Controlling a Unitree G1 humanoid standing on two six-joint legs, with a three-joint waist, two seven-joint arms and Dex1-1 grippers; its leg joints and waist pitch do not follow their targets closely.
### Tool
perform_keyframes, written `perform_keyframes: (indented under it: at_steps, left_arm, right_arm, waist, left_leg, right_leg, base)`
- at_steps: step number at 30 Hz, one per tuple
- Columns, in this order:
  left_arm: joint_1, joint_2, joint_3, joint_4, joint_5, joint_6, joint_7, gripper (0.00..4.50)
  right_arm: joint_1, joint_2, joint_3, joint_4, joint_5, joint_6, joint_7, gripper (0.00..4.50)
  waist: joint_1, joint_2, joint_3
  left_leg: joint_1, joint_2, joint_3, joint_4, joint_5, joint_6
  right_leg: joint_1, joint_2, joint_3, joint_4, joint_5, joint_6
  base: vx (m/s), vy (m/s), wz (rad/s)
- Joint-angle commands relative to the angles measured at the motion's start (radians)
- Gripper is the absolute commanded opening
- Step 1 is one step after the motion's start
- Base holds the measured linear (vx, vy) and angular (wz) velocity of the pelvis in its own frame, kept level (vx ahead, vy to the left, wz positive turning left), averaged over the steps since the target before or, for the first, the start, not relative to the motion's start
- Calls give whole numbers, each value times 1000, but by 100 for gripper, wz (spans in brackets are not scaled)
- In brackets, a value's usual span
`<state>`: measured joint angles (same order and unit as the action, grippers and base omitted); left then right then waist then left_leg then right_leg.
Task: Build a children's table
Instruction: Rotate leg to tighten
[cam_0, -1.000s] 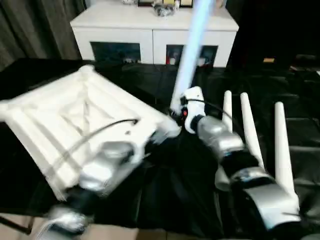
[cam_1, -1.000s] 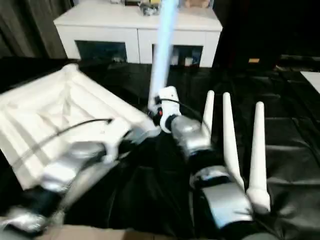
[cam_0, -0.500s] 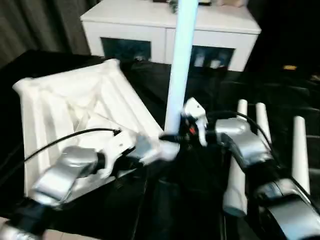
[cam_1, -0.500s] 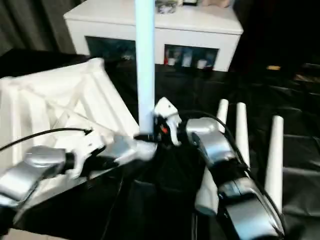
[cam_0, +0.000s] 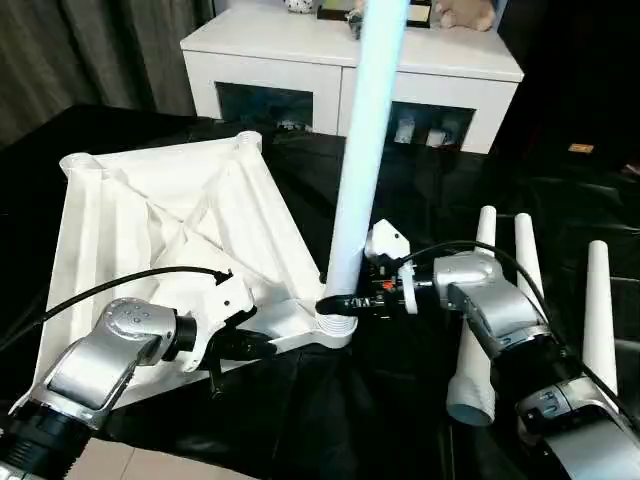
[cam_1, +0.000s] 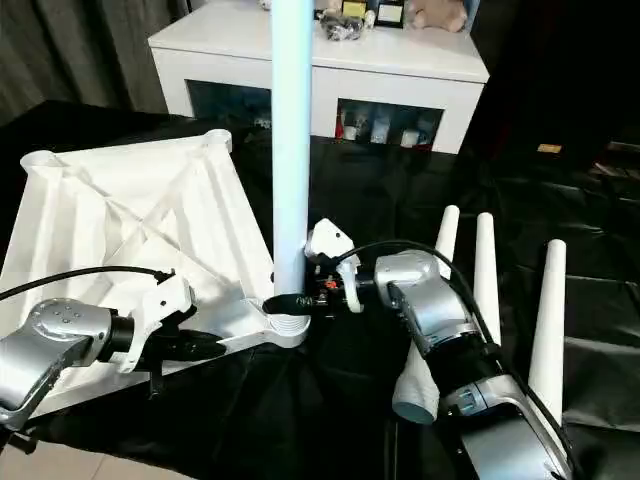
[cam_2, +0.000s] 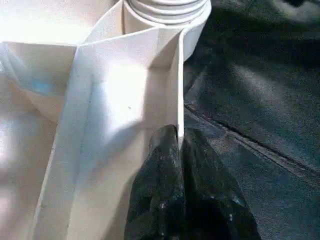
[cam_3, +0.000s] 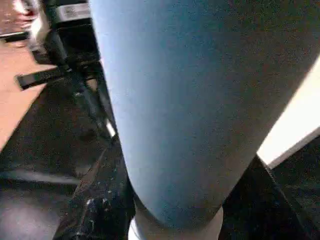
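The children's table top (cam_0: 170, 220) lies upside down on black cloth, ribbed underside up. One white leg (cam_0: 365, 130) stands nearly upright in the socket (cam_2: 167, 7) at its near right corner. My right gripper (cam_0: 338, 301) is shut on this leg just above the socket, and its black fingers (cam_3: 100, 200) sit on either side of the leg (cam_3: 190, 100). My left gripper (cam_0: 262, 347) is shut on the top's thin rim (cam_2: 177, 90) close to that same corner, with its fingertips (cam_2: 160, 165) pinching the edge.
Three loose white legs (cam_0: 478, 300) (cam_0: 528, 265) (cam_0: 598, 310) lie side by side on the black cloth to the right of my right forearm. A white cabinet (cam_0: 350, 70) with dark glass doors stands behind the work surface.
The whole picture has shifted with the camera. The leg in my right gripper has swung from leaning right to nearly upright over the corner socket. My left gripper has stayed on the rim.
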<state>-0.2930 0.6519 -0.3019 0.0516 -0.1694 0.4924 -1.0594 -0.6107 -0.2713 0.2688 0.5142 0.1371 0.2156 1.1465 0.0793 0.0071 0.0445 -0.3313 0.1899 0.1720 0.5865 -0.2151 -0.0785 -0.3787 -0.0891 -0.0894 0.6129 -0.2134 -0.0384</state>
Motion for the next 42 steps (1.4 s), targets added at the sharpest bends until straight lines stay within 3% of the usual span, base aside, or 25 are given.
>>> perform_keyframes:
  at_steps: [1,7,11,18,22,23,24,26,28,30,32,34,36,37,38,39,41,42]
  left_arm:
    - [-20,-2,23,-15,-2,-24,-5,0]
    - [-9,-58,8,-14,5,-18,50,0]
    - [-1,-63,-1,-20,4,-22,47,0]
    - [-3,-66,-1,-12,13,-27,49,0]
    - [-22,-103,-12,31,45,14,107,0]
    - [-33,-131,-14,59,63,27,150,0]
    - [-51,-181,-12,105,88,48,228,0]
    - [-66,-227,-6,143,106,68,298,0]
    - [-103,-369,8,226,124,106,453,0]
    - [-119,-434,17,257,125,111,518,0]
    - [-140,-514,27,293,124,111,587,0]
    - [-149,-549,24,306,128,111,608,0]
    - [-155,-578,12,306,135,114,614,0]
    - [-155,-578,12,306,135,114,614,0]
    - [-158,-586,10,307,142,118,620,0]
    - [-161,-592,11,307,146,122,624,0]
    - [-161,-584,14,305,147,127,623,0]
    - [-160,-578,18,305,147,128,619,0]
  right_arm:
    - [65,-32,8,170,-136,72,-168,187]
    - [93,13,10,165,-143,111,-291,187]
    - [111,12,23,147,-136,114,-289,187]
    - [105,17,16,160,-128,114,-329,187]
    - [75,65,-42,221,-126,151,-506,187]
    - [60,87,-75,254,-118,166,-590,187]
    - [41,119,-126,299,-101,180,-711,187]
    - [28,144,-167,333,-84,183,-804,187]
    - [5,219,-272,391,-16,167,-1004,187]
    - [-2,253,-308,409,8,147,-1092,187]
    - [-14,299,-356,433,43,116,-1204,187]
    - [-24,322,-378,449,58,98,-1262,187]
    - [-41,347,-395,467,63,79,-1319,187]
    - [-41,347,-395,467,63,79,-1319,187]
    - [-53,356,-405,480,59,68,-1341,187]
    - [-63,363,-413,492,57,59,-1359,187]
    - [-77,366,-421,509,57,55,-1363,187]
    - [-84,365,-418,518,53,52,-1361,187]
  waist:
    - [-7,20,-37]
    - [-24,19,-35]
    - [-25,21,-33]
    - [-26,21,-35]
    - [-34,21,-27]
    - [-39,19,-26]
    - [-47,21,-19]
    - [-55,24,-16]
    - [-62,27,-18]
    - [-67,24,-19]
    - [-69,26,-20]
    - [-73,37,-17]
    - [-79,43,-15]
    - [-78,46,-16]
    - [-78,46,-16]
    - [-81,44,-14]
    - [-85,40,-13]
    - [-87,44,-11]
  left_leg:
    - [0,43,-17,-92,-300,-20]
    - [-2,42,-23,-96,-351,-33]
    - [2,42,-24,-97,-389,-30]
    - [3,42,-23,-98,-390,-28]
    - [4,40,-29,-103,-428,-42]
    - [8,38,-33,-103,-464,-46]
    - [13,37,-35,-103,-502,-55]
    - [34,30,-41,-96,-582,-62]
    - [42,29,-46,-98,-609,-57]
    - [42,28,-50,-104,-627,-44]
    - [48,21,-54,-106,-643,-32]
    - [56,25,-59,-113,-699,-34]
    - [39,36,-66,-142,-791,-36]
    - [38,38,-63,-152,-820,-37]
    - [38,38,-63,-152,-820,-37]
    - [53,29,-54,-144,-817,-40]
    - [59,18,-54,-126,-781,-30]
    - [52,20,-57,-127,-778,-29]
  right_leg:
    - [27,-63,62,-89,-318,-153]
    - [27,-61,58,-93,-359,-136]
    - [21,-63,59,-101,-409,-119]
    - [20,-61,60,-99,-378,-127]
    - [16,-63,58,-108,-479,-96]
    - [13,-65,53,-115,-542,-74]
    - [5,-64,51,-122,-596,-56]
    - [-6,-61,33,-141,-674,-19]
    - [-4,-60,21,-151,-664,-5]
    - [5,-58,7,-162,-630,14]
    - [3,-57,-2,-173,-646,36]
    - [3,-49,-14,-178,-605,38]
    - [25,-44,-16,-158,-531,32]
    - [28,-43,-12,-146,-520,25]
    - [28,-43,-12,-146,-520,25]
    - [7,-47,-12,-161,-575,27]
    - [0,-56,-23,-186,-662,58]
    - [6,-57,-30,-187,-672,69]
  base:
    - [0,0,0]
    - [0,0,0]
    - [0,0,0]
    - [0,0,0]
    - [0,0,0]
    - [0,0,0]
    - [0,0,0]
    - [-26,5,-3]
    - [0,0,0]
    - [0,0,0]
    - [-33,50,-3]
    - [-32,54,0]
    - [-20,54,1]
    - [0,0,0]
    - [0,0,0]
    - [0,0,0]
    - [0,0,0]
    - [0,0,0]
